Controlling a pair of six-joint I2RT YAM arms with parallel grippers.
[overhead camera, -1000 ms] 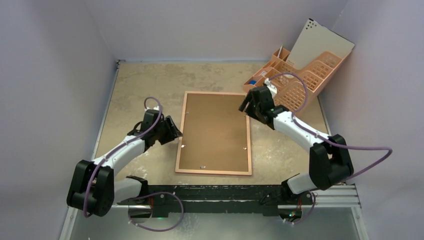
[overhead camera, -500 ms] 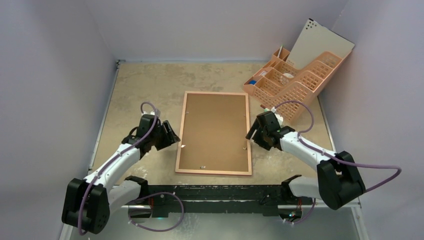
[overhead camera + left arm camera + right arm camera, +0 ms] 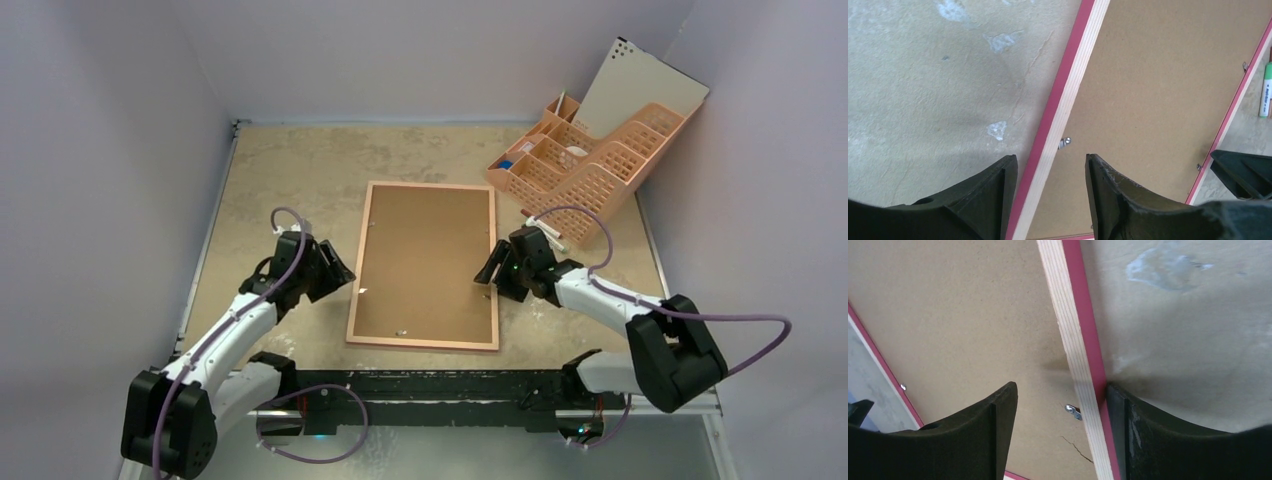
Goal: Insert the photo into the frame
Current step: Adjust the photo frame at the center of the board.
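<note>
The frame [image 3: 358, 262] lies reverse side up in the middle of the table, its pale wood rails around a brown backing board [image 3: 425, 260]. The photo is out of view. My left gripper [image 3: 343, 272] stands open over the frame's left rail [image 3: 1073, 75], one finger on each side of it [image 3: 1050, 159]. My right gripper [image 3: 487, 275] is open astride the right rail [image 3: 1068, 315]. In that wrist view [image 3: 1060, 387] its outer finger [image 3: 1148, 440] rests against the rail's pink side, and the inner finger hangs over the board.
A peach desk organiser [image 3: 590, 165] with a white board [image 3: 640, 90] leaning in it stands at the back right. Small metal tabs [image 3: 1065, 143] [image 3: 1073, 411] hold the backing board. A green marker [image 3: 1266, 92] lies beyond the frame's right rail.
My right gripper came down from the frame's far right corner to the middle of its right rail. The frame slid slightly left. My left gripper drew back a little along the left rail.
</note>
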